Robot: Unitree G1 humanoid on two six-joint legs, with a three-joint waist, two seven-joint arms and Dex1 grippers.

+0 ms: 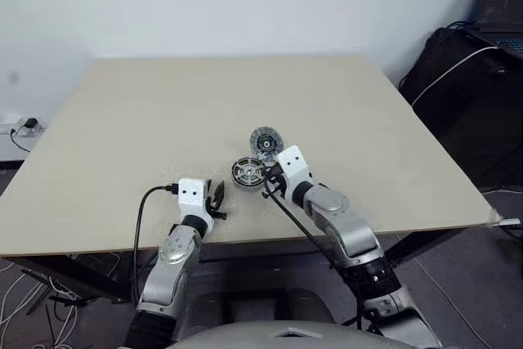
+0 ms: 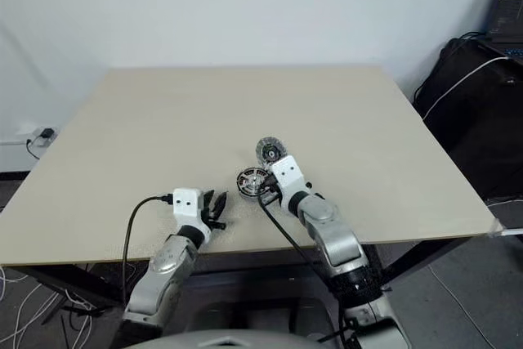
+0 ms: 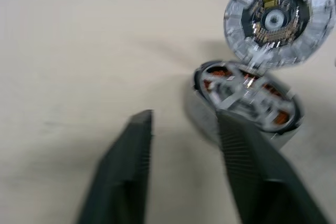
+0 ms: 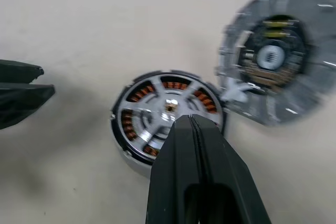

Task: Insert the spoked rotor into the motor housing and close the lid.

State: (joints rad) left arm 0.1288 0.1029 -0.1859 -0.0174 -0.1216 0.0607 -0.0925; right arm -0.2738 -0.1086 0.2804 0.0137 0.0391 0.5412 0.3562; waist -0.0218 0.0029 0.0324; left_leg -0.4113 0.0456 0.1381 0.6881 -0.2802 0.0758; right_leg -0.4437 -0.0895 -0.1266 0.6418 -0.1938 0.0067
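Nearest to me, at the table's (image 1: 122,120) front edge, my left gripper (image 1: 217,199) hovers low over the pale matte beige top, its two black ribbed fingers (image 3: 126,171) parted with only bare tabletop showing between them, holding nothing. Just beyond and to its right, my right gripper (image 4: 192,129) has its black fingers pressed flat together, tips poised over the near rim of the motor housing (image 4: 167,121); I cannot tell whether they touch it. That housing, a round grey-walled can, lies flat on the table between the two grippers, a ring of copper-brown windings showing through the gaps. Seated inside it is the spoked rotor (image 4: 169,105), pale bright silver, its flat radial arms running out from a small hub across the windings. Next comes the lid (image 4: 281,56), a round grey metal disc with a segmented silver rim, a dark centre with a pale hub and greenish-gold parts around it; it stands tilted up just behind the housing with that inner face turned toward me, its edge right against the housing's rim. No lettering or label can be read on any of the parts. Farther off, the smooth, bare tabletop runs back to a plain white wall, with a black bag (image 1: 470,96) and a white cable (image 1: 445,75) off the table's far right side.
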